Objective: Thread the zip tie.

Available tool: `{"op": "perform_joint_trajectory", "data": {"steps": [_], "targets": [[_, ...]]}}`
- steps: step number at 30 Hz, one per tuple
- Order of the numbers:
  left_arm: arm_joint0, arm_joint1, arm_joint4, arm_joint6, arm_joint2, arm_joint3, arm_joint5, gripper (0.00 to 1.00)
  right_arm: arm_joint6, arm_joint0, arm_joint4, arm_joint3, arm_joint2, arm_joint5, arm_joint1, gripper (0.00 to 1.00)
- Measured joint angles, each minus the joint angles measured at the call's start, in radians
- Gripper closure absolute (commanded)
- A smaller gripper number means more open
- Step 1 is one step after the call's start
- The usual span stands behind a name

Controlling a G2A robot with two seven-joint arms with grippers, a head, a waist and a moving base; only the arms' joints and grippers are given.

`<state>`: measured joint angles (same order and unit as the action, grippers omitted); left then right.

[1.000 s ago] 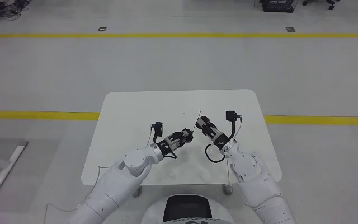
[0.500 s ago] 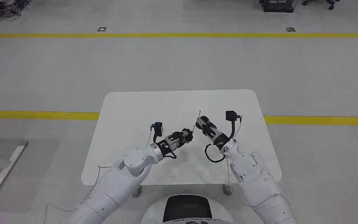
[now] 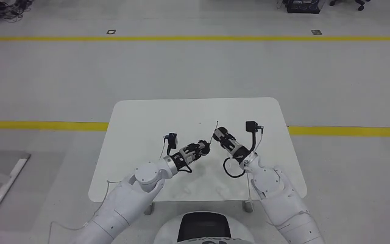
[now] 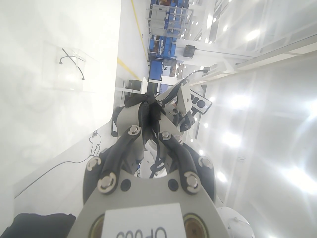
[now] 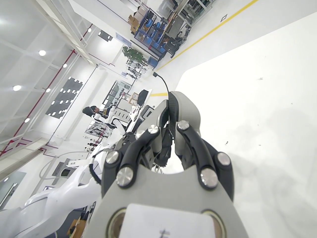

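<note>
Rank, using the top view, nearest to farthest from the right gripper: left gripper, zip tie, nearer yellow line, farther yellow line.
1. zip tie, held in the right gripper.
2. left gripper, just beside it.
3. nearer yellow line, on the floor.
4. farther yellow line, across the floor.

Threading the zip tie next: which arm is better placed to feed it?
Right, probably. The right gripper is shut on the zip tie, with one end free beyond its fingertips, ready to steer. The left gripper sits close by, shut, but what it pinches is unclear.
</note>
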<state>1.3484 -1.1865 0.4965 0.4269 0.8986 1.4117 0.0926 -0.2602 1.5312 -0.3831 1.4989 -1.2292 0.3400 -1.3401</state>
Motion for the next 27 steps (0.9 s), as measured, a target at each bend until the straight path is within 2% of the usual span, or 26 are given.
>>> {"op": "perform_joint_trajectory", "data": {"steps": [27], "targets": [[-0.001, -0.002, -0.004, 0.001, 0.0, -0.001, -0.006, 1.0, 0.008, -0.014, -0.028, -0.021, 0.019, 0.0, 0.016, 1.0]]}}
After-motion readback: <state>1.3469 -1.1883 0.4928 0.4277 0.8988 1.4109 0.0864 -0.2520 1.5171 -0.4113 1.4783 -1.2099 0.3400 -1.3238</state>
